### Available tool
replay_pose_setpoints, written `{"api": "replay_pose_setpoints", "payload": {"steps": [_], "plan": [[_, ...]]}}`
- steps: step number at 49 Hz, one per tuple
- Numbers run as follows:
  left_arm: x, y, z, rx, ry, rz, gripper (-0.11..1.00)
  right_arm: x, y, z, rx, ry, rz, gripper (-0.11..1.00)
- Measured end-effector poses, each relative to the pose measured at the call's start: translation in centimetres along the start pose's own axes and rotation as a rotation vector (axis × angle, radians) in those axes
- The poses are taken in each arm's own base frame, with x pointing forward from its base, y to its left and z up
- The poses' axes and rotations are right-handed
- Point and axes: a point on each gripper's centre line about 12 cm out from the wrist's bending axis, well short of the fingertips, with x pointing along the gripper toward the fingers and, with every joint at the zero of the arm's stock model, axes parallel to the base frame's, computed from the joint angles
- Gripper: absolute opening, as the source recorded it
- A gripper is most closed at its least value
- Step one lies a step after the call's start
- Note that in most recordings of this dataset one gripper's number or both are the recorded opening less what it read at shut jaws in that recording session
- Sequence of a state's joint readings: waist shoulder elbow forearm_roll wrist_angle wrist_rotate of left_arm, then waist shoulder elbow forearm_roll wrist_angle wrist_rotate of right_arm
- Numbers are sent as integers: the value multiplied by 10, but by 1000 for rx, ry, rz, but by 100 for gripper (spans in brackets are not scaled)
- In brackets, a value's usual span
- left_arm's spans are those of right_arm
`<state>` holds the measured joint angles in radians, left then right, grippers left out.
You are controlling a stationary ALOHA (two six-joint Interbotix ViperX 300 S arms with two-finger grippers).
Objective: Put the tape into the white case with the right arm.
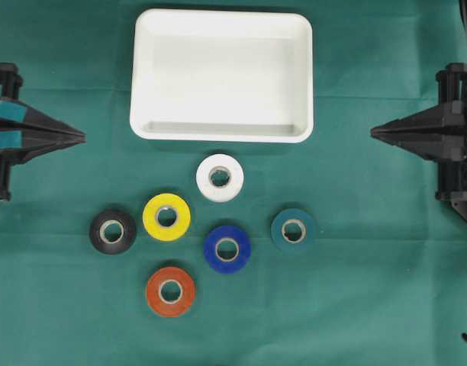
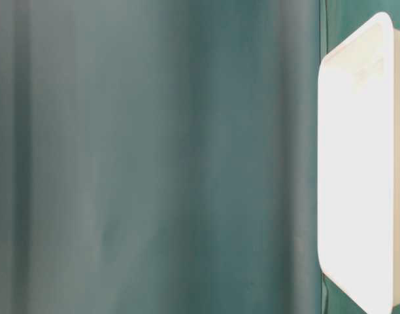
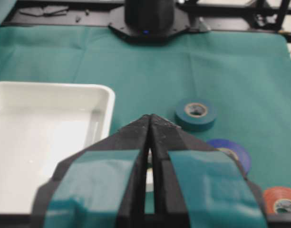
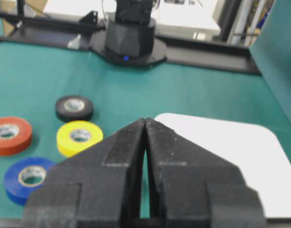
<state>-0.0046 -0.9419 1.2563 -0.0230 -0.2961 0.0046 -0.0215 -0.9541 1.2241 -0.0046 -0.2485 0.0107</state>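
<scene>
Right tool (image 1: 373, 131) clenched, holding nothing, parked at counter edge. White case (image 1: 222, 130) looks bare. 6 rolls wait; next: release, reach teal roll (image 1: 294, 230).

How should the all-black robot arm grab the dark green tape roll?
From straight above, probably. The dark green tape roll lies flat with its hole facing up, so the shut right gripper could open, drop one finger into the hole and one outside, and pinch the ring's wall.
</scene>
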Motion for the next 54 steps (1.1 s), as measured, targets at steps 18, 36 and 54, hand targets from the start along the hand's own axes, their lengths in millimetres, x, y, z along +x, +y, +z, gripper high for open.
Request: {"api": "replay_pose_setpoints", "payload": {"steps": [18, 36, 54], "plan": [[-30, -2, -4, -1, -43, -16, 0, -12, 1, -6, -24, -17, 5, 40], [-33, -3, -5, -1, -23, -18, 0, -14, 0, -22, -22, 43, 5, 66], [-33, -2, -7, -4, -9, -17, 0, -15, 6, -54, 74, 331, 18, 66]]}}
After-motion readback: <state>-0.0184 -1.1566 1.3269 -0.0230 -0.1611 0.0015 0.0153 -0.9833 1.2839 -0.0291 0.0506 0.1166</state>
